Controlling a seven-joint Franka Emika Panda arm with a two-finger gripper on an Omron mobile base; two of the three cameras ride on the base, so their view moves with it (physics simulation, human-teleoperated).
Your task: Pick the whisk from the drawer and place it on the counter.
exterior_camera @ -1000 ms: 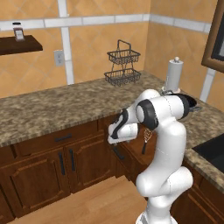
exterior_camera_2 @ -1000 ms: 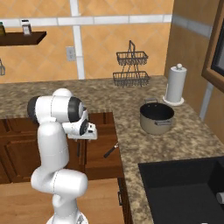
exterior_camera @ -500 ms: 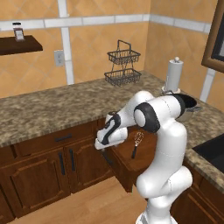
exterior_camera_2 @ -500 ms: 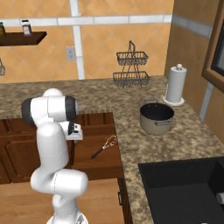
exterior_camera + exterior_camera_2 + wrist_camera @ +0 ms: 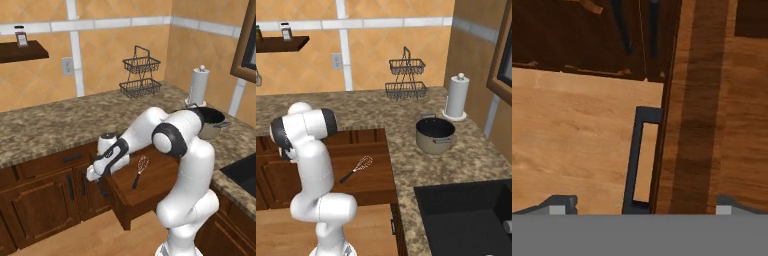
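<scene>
- Dark bar handle (image 5: 643,160) on the drawer (image 5: 150,186) front sits just below the end effector (image 5: 94,171), at the left end of the pulled-out drawer in the left base view.
- End effector: the hand view shows its fingertips (image 5: 559,204) spread wide, one on each side of the handle, with nothing between them but air.
- Whisk (image 5: 140,170) lies flat on the drawer's wooden bottom, to the right of the end effector and apart from it; its wire head points toward the worktop (image 5: 55,125) and its black handle toward the drawer front.
- Whisk again, from the right base view (image 5: 358,168): it lies diagonally, alone in the drawer.
- Handling, as a judgement: it looks light; the wire head probably flexes and slips, so the stiff, slim black handle is the better place to pinch, across its width near the middle.
- Pot (image 5: 209,121) stands on the worktop at the right, well clear of the drawer.
</scene>
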